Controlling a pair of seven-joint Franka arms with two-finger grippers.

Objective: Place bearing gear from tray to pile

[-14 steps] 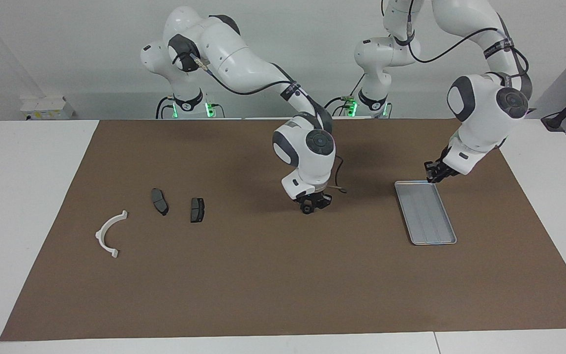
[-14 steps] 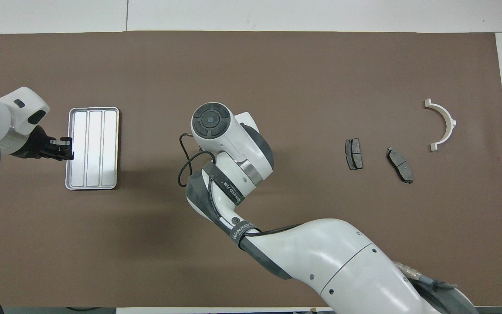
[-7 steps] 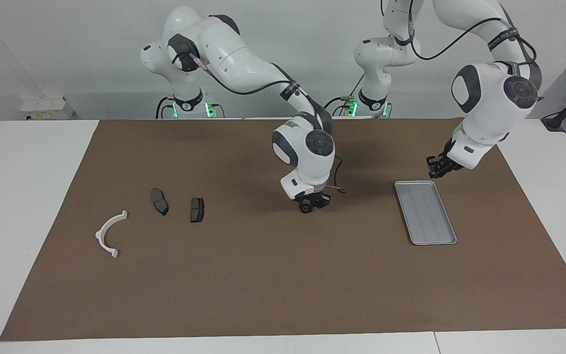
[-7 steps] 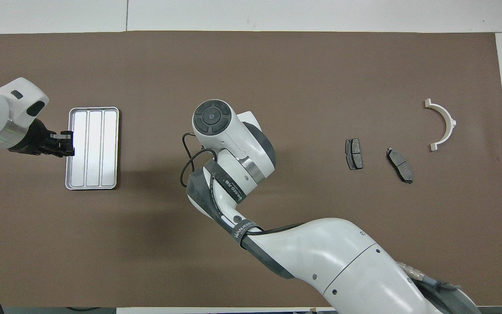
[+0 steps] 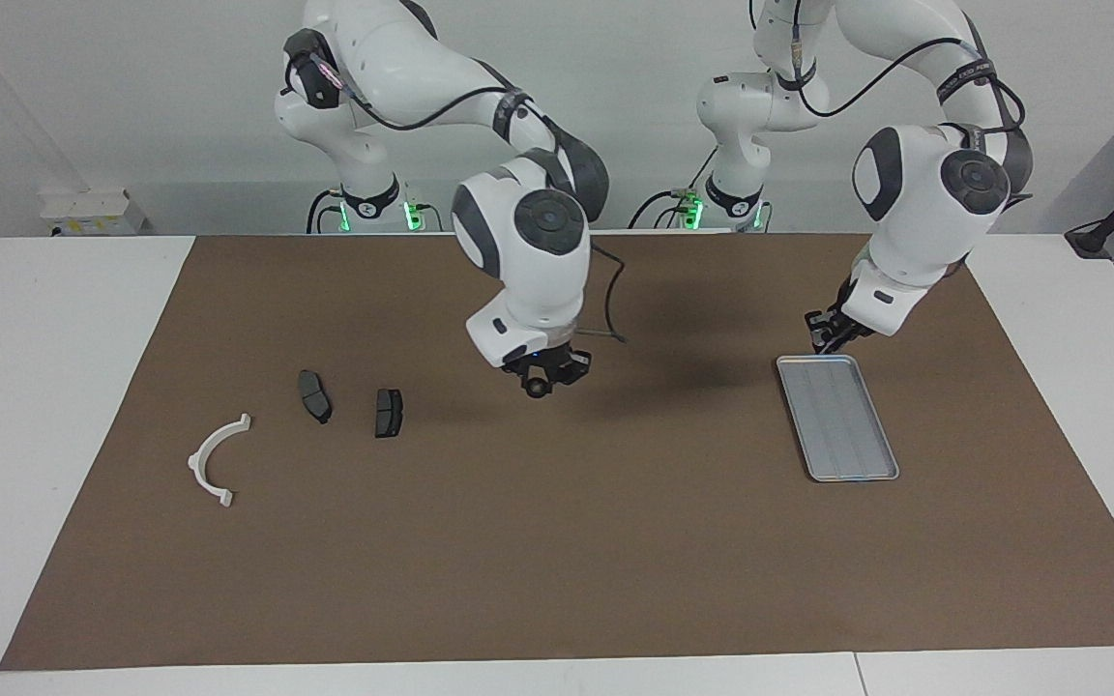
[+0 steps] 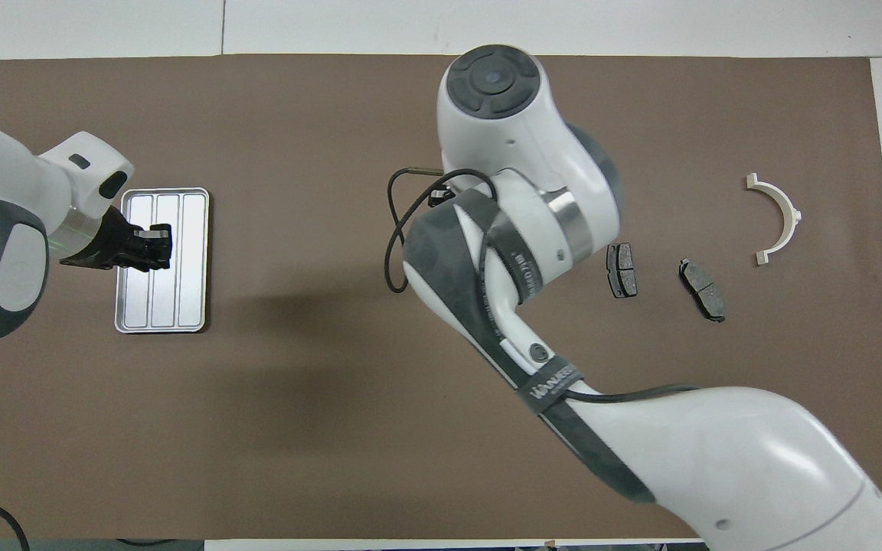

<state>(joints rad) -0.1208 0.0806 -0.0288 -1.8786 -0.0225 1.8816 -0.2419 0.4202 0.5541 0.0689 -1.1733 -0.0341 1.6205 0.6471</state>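
Observation:
The silver tray [image 5: 852,454] lies toward the left arm's end of the table with a bare floor, and also shows in the overhead view [image 6: 181,295]. The pile is a white semicircular bracket [image 5: 217,459] [image 6: 779,216] and two dark brake pads [image 5: 314,396] [image 5: 388,413]. My right gripper [image 5: 542,379] hangs over the mat between tray and pile, closer to the pile, shut on a small dark round bearing gear [image 5: 538,389]. In the overhead view its wrist hides the gripper and the gear. My left gripper [image 5: 823,335] [image 6: 151,246] hovers over the tray.
A brown mat [image 5: 557,561] covers most of the white table. The right arm's forearm [image 6: 640,444] crosses the mat in the overhead view. A loose cable [image 5: 610,309] loops off the right wrist.
My right gripper has risen and moved from mid-mat toward the pile with the gear in it. My left gripper has shifted from beside the tray's edge to over the tray.

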